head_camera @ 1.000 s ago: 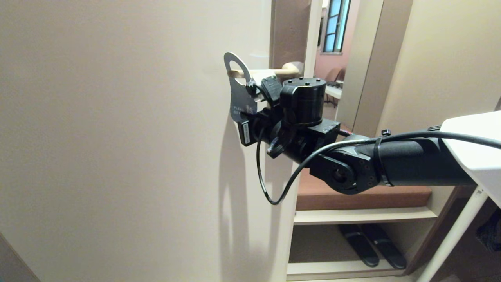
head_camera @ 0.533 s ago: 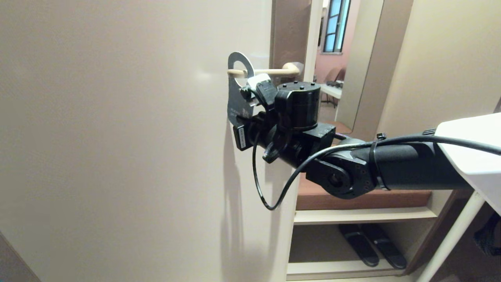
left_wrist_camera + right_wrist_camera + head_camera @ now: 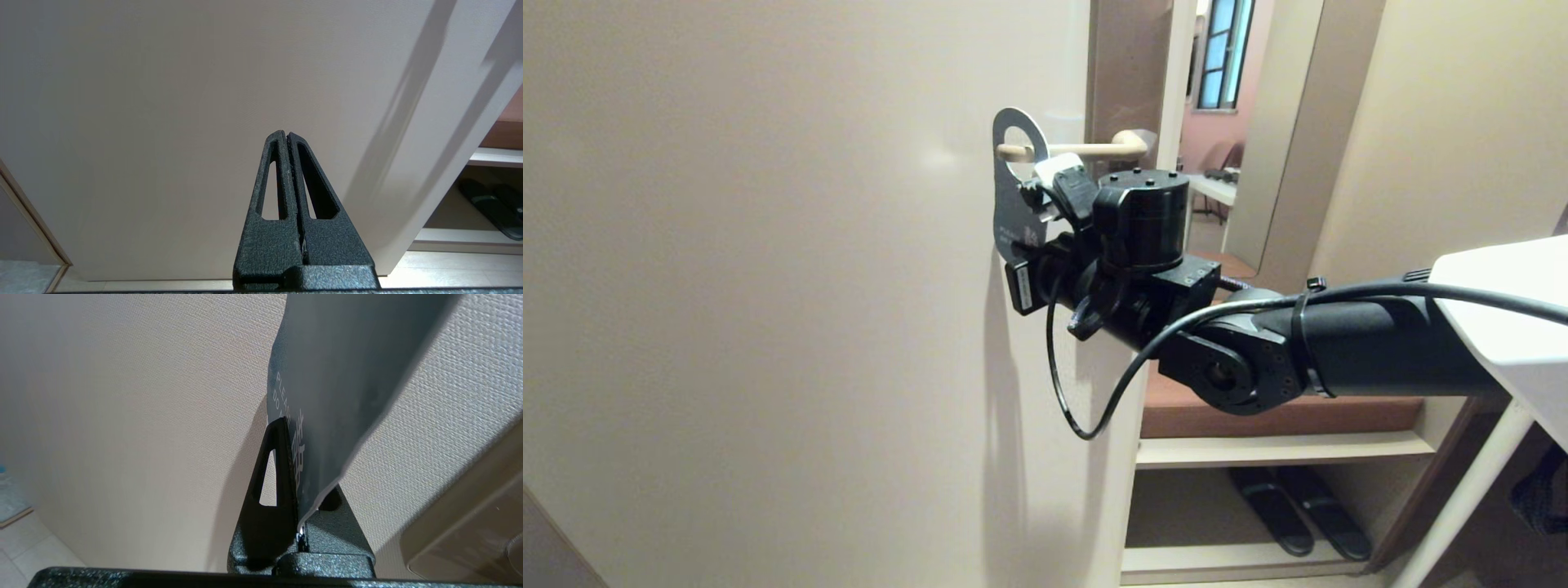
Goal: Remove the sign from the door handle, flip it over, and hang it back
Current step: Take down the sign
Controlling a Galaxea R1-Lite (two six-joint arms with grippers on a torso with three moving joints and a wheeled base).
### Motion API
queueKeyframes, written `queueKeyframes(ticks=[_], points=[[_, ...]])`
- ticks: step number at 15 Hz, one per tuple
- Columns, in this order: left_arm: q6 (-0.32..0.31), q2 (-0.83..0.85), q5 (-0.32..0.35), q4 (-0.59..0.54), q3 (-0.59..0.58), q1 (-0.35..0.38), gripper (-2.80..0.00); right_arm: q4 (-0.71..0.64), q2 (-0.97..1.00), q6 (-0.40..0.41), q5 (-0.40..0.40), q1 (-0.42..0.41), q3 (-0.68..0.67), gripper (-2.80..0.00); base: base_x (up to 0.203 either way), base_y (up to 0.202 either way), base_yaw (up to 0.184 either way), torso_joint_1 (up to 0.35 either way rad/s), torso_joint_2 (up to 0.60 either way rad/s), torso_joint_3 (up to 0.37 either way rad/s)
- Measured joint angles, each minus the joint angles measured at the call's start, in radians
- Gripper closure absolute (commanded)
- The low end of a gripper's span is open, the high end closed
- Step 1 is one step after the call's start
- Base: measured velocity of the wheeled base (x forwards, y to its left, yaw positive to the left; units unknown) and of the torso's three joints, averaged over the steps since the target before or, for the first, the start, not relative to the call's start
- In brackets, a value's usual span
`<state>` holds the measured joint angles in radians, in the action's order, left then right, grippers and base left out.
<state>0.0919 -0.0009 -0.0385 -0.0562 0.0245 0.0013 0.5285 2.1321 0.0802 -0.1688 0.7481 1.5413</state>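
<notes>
Right end effector [image 3: 297,486] pinched the sign's [image 3: 1013,192] lower part, blue "PLEASE DO NOT..." face showing; above it the sign's hole sat threaded over the door handle [image 3: 1086,150] tip, likely for sliding on or off. Left end effector [image 3: 288,141] pressed together, empty, parked low.

The grey-blue sign [image 3: 1013,204] hangs upright, its hole threaded over the cream door handle [image 3: 1086,149].
</notes>
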Motion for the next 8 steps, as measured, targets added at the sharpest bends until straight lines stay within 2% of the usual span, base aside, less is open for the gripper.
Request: queueKeyframes(ticks=[8], points=[[0.0, 0.0, 0.0, 0.0, 0.0, 0.0, 0.0, 0.004, 0.001, -0.001, 0.016, 0.019, 0.002, 0.0, 0.0, 0.0, 0.0, 0.0, 0.0, 0.0]])
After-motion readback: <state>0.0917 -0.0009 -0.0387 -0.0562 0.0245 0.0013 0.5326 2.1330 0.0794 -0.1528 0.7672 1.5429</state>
